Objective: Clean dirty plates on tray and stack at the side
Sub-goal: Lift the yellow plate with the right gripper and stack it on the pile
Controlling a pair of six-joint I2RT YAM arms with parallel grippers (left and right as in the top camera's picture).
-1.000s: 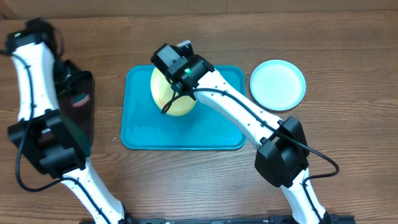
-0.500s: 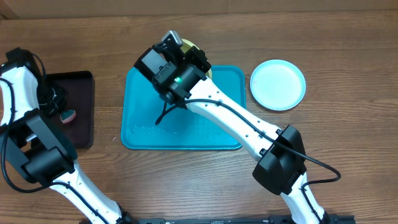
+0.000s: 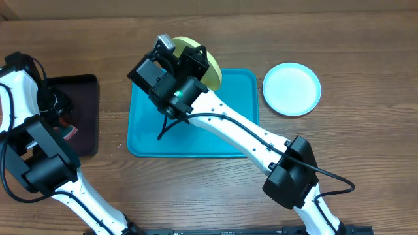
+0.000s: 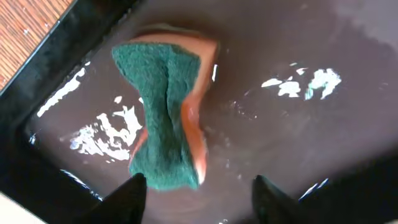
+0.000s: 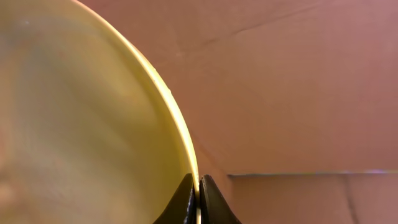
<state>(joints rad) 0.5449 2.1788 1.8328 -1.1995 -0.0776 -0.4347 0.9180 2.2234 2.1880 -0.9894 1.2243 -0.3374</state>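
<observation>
Left gripper (image 4: 199,186) hangs open over the sponge (image 4: 165,112) in the black tray (image 4: 311,124). Right gripper (image 5: 199,193) pinches the yellow plate (image 3: 212,62) by its rim above the tray (image 3: 196,140), at its far edge. Wiping looks done; next, stack it on the blue plate (image 3: 292,89)

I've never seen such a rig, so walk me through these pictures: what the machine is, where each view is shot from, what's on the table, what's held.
These are two robot arms at a table, each ending in a two-finger gripper. One picture looks down from above; the other two come from cameras on the wrists. The right gripper pinches the rim of a yellow-green plate at the far edge of a turquoise tray. A light blue plate lies on the table beside it. The left gripper, open, hovers over a sponge in a black tray.
</observation>
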